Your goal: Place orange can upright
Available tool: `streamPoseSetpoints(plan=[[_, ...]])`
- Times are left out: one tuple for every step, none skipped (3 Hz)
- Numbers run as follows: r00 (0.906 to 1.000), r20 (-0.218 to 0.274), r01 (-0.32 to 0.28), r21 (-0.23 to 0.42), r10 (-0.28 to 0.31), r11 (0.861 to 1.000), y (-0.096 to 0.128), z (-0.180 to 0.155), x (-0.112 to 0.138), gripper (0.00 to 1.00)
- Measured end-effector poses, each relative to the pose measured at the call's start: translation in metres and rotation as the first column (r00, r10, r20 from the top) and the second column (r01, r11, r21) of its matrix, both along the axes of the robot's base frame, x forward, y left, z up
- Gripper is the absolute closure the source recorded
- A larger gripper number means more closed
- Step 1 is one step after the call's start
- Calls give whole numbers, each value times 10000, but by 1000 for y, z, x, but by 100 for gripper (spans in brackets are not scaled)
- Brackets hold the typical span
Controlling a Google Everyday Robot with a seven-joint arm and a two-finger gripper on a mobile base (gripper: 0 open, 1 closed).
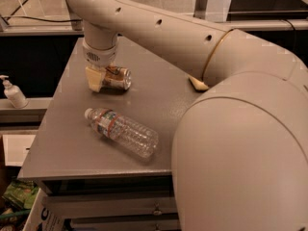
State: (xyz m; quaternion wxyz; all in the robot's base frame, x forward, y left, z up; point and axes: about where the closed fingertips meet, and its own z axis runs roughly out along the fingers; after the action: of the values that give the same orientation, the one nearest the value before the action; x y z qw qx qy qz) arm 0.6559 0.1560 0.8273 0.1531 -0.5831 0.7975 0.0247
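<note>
Nearest, filling the 4 o'clock quarter of the view, is the robot's bulky cream-coloured rounded arm housing [240,167]. From it the cream arm [163,30] reaches up and across toward 11 o'clock. At 7 o'clock, below the front edge of the flat grey rectangular table [57,148], sit grey metal drawers [110,207], with some green packaging [14,196] beside them on the floor. On the table's near half lies a clear plastic water bottle with a white cap and a red-banded label [122,133]. It is on its side, with the cap pointing to 10 o'clock and the base to 4 o'clock. Farther back, at 12 o'clock from the bottle's middle and well apart from it, the coppery orange-brown metal soda can [118,77] lies on its side on the tabletop, not upright, with its silver end facing 3 o'clock. The cream two-finger gripper [102,80] hangs straight down from the ribbed wrist onto the can's 9 o'clock end and touches it. Whether it is clamped on the can or spread apart cannot be told from here. At 3 o'clock from the can, a small pale yellow wedge-shaped object [197,83] peeks out from under the arm. Off the table at 9 o'clock, a white pump-top soap bottle [13,93] stands on a ledge.
</note>
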Motion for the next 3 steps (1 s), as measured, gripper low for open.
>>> streamPoseSetpoints(plan=[[10000, -32, -17, -12, 17, 10000, 4, 0, -3, 65], [10000, -12, 52, 312, -52, 9995, 6, 8, -4, 88], [9998, 37, 174, 1092, -179, 9939, 4, 28, -2, 100]])
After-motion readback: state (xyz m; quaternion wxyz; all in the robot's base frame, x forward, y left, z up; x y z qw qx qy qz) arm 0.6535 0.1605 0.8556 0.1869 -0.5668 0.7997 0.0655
